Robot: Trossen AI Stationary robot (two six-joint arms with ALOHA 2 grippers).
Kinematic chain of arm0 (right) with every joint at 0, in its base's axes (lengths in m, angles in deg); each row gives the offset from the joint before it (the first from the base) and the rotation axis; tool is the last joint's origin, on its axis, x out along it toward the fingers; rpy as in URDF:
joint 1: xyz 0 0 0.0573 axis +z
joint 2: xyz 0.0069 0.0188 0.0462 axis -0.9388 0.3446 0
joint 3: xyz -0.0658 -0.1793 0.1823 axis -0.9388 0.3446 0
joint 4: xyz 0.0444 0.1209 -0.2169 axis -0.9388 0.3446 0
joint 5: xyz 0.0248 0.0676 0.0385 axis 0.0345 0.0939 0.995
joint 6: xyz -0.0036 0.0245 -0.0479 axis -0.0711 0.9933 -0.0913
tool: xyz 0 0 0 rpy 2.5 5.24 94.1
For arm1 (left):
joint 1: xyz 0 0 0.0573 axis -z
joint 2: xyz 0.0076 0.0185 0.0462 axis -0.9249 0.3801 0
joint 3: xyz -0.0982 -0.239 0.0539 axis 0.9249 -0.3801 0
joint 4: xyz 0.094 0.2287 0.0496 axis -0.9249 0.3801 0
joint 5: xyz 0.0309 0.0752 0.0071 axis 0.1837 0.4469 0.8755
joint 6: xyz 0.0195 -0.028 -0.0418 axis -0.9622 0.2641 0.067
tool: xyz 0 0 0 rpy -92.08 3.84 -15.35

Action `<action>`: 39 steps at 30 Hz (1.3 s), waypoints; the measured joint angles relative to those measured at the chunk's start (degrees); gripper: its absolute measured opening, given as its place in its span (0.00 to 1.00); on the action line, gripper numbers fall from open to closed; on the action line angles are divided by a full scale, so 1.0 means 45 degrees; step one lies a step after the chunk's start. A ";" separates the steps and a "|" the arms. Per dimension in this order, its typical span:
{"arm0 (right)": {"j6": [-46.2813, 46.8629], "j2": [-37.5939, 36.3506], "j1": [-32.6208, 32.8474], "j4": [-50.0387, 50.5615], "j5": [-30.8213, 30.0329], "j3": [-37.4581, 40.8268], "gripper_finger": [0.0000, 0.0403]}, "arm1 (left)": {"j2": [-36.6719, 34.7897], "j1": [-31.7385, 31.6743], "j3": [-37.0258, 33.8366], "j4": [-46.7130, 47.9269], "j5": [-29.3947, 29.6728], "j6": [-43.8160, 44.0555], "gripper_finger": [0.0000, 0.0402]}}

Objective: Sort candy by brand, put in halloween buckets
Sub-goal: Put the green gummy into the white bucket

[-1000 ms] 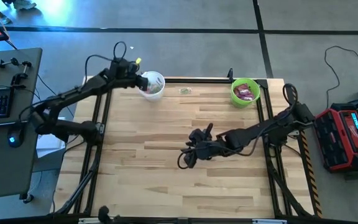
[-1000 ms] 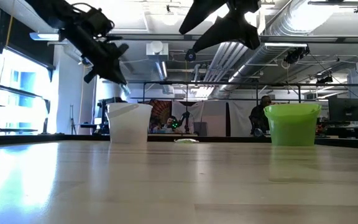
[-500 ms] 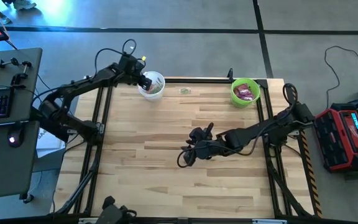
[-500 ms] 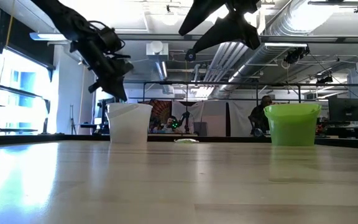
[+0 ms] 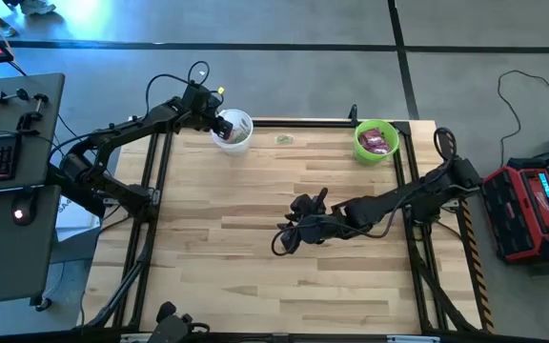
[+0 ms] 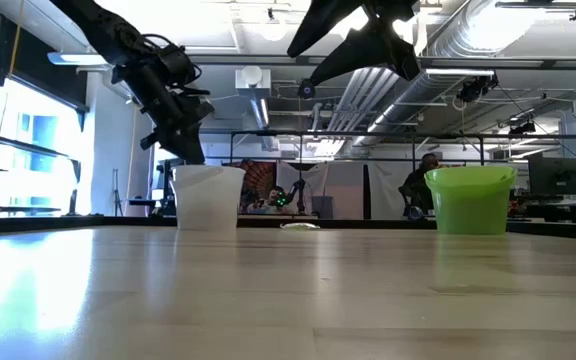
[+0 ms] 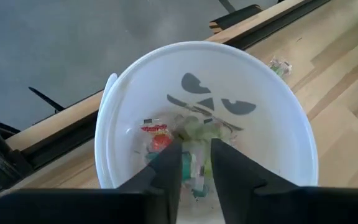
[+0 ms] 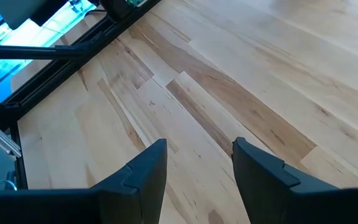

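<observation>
Trouble, if it comes, would be at the white bucket (image 7: 207,118): the left gripper (image 7: 195,163) hangs just over its mouth at the table's far edge, fingers a narrow gap apart with nothing I can see between them, and a careless pull-away could catch the rim and tip that light pail, spilling the clear-wrapped candy (image 7: 179,146) inside. One piece (image 5: 283,139) lies loose by the far edge between the buckets; a hasty grab might flick it off the table (image 5: 255,248). The left arm reaches in from the far left corner, wrist bent down. The right gripper (image 8: 197,165) waits, spread and empty, over the middle. The green bucket (image 5: 376,141), far right corner, holds magenta packets.
</observation>
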 joint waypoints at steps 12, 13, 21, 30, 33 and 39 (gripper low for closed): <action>-0.0036 0.0000 0.0000 0.0005 0.0000 0.0000 0.42 | -0.1500 0.0467 0.0000 -0.0502 0.0400 -0.0330 0.35; -0.0108 0.0000 0.0000 0.0005 0.0005 0.0000 0.42 | -0.1679 0.0554 0.0000 -0.0497 0.0557 -0.0330 0.35; -0.0127 0.0000 0.0000 0.0129 -0.0554 0.0000 0.42 | -0.3333 0.1417 -0.1160 -0.1745 0.0969 0.0065 0.36; -0.0124 0.0000 -0.0449 0.0141 -0.0767 0.0000 0.42 | -0.5232 0.2682 -0.2679 -0.2282 0.1213 0.0683 0.36; -0.0127 0.0000 -0.0738 0.0141 -0.0767 0.0000 0.42 | -0.5609 0.3192 -0.2841 -0.2327 0.1257 0.0713 0.36; -0.0572 0.0000 -0.1224 -0.0026 -0.0758 0.0000 0.42 | -0.5799 0.4585 -0.2841 -0.2637 0.1286 0.0709 0.36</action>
